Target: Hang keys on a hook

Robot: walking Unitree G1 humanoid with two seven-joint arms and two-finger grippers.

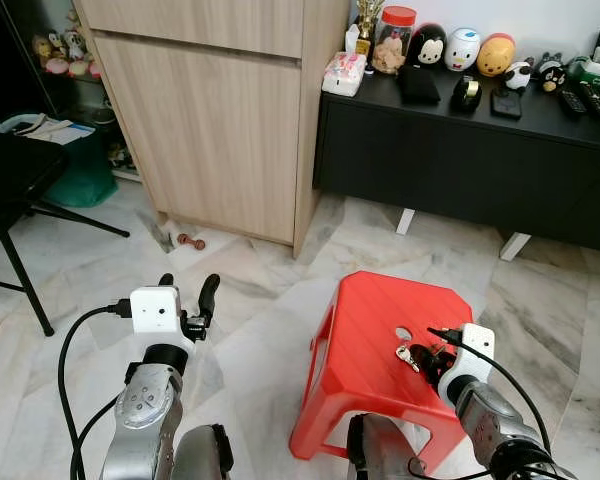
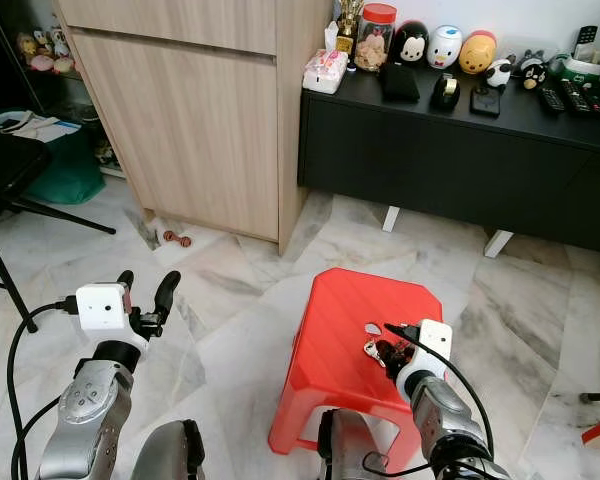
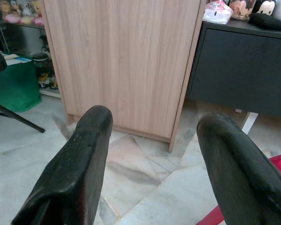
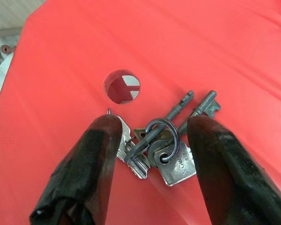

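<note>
right fingers [image 4: 103, 154] spread astride keys [image 4: 161, 145] on red stool [image 1: 380, 310]

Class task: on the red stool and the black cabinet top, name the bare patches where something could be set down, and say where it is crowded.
The stool is bare except beside its round hole, where the keys lie between the right gripper fingers. The cabinet top is crowded with toys and remotes along the back; only its front edge is bare.

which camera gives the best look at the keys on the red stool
The right wrist view: the keys lie large and sharp on the red stool, between the open right gripper fingers. Both eye views show them small.
</note>
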